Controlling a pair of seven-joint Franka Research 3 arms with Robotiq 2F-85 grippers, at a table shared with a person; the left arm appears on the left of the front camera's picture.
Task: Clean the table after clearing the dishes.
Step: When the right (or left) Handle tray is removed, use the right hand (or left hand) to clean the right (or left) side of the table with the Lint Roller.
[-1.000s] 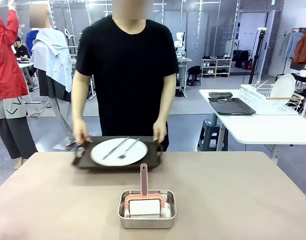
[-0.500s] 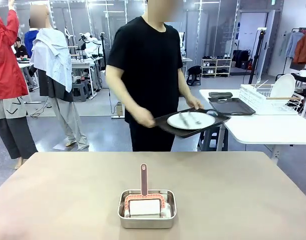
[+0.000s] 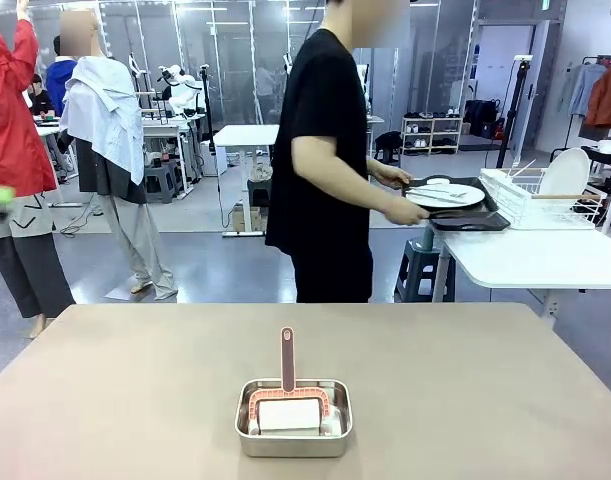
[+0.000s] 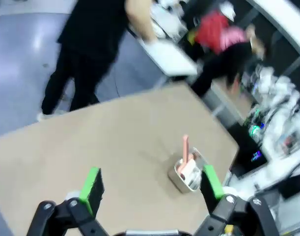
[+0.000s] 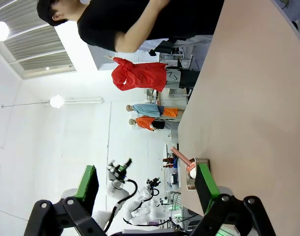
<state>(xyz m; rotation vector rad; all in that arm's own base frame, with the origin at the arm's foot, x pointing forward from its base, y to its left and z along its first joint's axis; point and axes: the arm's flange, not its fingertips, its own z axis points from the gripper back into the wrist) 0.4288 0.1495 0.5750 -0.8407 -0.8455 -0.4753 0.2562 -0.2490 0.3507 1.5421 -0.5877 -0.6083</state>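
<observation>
One white plate (image 3: 445,195), bearing a knife and fork, is sitting on a dark tray (image 3: 455,213) that a person (image 3: 325,150) is holding at right of frame, above a white side table (image 3: 525,258). The matte beige table (image 3: 485,400) is spanning the lower frame, with a steel tin (image 3: 293,417) sitting at lower centre. The left gripper (image 4: 152,184) and right gripper (image 5: 146,187) are standing released, grasping nothing.

The beige-brown surface (image 3: 465,380) is loaded with a rectangular steel tin (image 3: 293,446), set at mid-width toward the near edge. A white pad (image 3: 289,414) and a pink-handled tool (image 3: 287,360) are contained in it.
</observation>
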